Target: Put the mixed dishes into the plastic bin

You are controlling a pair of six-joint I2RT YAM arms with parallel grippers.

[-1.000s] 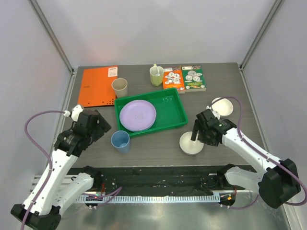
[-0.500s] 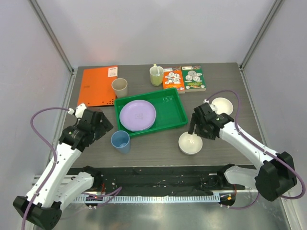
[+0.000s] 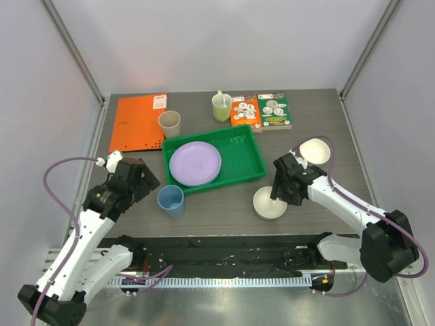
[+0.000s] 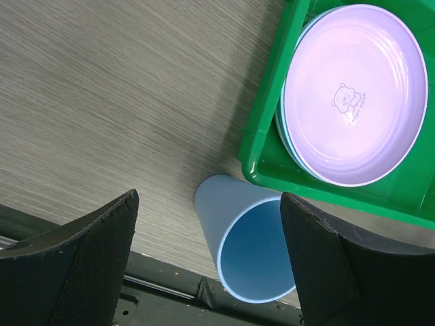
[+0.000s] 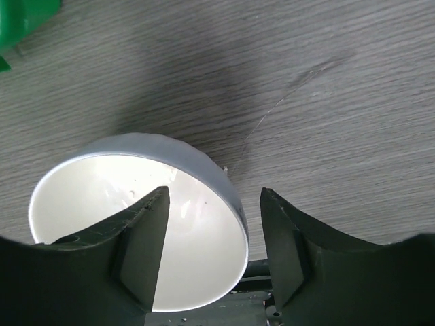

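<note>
The green bin (image 3: pixel 250 153) sits mid-table with the lilac plate (image 3: pixel 195 164) inside; off its near right corner stands the cream bowl (image 3: pixel 268 207), the right gripper (image 5: pixel 214 204) part-open astride its rim, not clamped; the left gripper (image 4: pixel 209 204) gapes wide, empty, over the blue cup (image 4: pixel 248 248) by the bin's near left corner.

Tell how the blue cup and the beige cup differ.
Colour: the blue cup is light blue, the beige cup sandy. Place: the blue cup stands by the green bin's near left corner, the beige cup by its far left corner, beside the orange folder. The left hand is close to the blue cup, far from the beige cup. Both stand upright, outside the bin.
</note>
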